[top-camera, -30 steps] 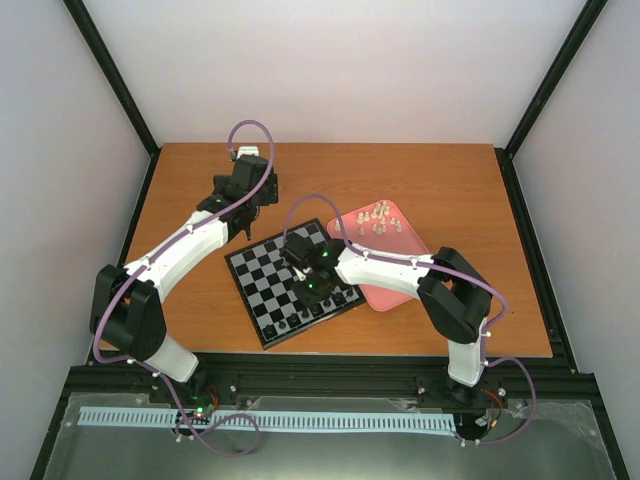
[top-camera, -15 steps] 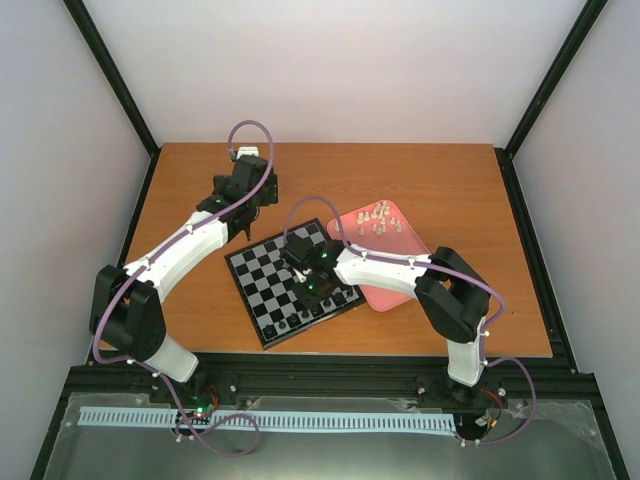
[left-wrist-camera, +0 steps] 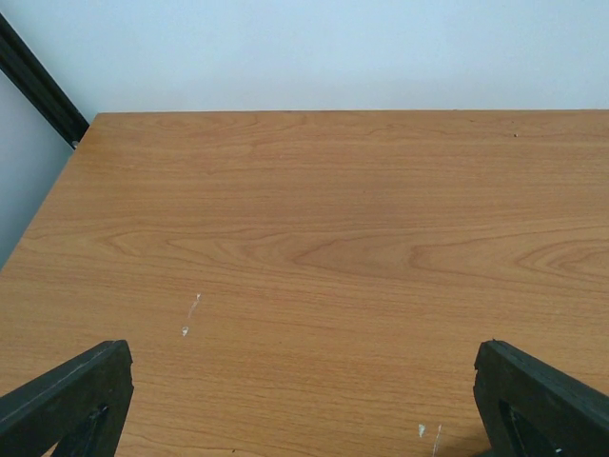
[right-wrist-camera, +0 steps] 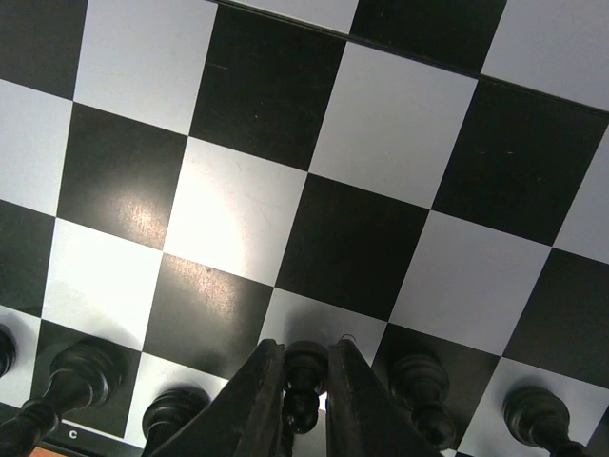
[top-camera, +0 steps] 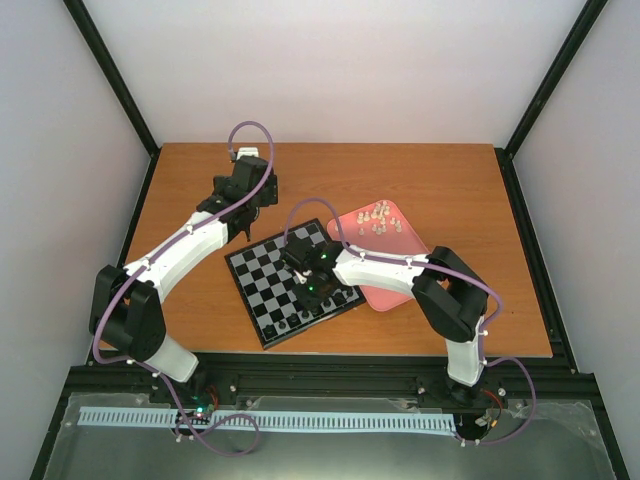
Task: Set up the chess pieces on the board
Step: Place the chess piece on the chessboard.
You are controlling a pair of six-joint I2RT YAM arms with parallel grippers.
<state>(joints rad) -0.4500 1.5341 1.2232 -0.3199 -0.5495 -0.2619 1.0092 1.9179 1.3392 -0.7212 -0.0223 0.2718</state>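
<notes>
The board (top-camera: 262,282) lies tilted on the table with black pieces (top-camera: 302,320) along its near edge. Cream-white pieces (top-camera: 378,221) stand on the pink tray (top-camera: 395,285). My right gripper (top-camera: 302,263) hangs over the board. In the right wrist view it (right-wrist-camera: 306,367) is shut on a black pawn (right-wrist-camera: 304,376), held base-down over a light square (right-wrist-camera: 314,319) in the second row. Other black pieces (right-wrist-camera: 419,386) stand beside it. My left gripper (top-camera: 243,222) is beyond the board's far corner; in its wrist view its fingers (left-wrist-camera: 67,395) are wide apart over bare wood.
The pink tray lies right of the board, partly under my right arm. Black frame posts (top-camera: 110,75) and white walls close in the table. The table's back edge (left-wrist-camera: 324,111) meets the wall.
My right gripper has shifted slightly left over the board with the black pawn. The left arm has not moved.
</notes>
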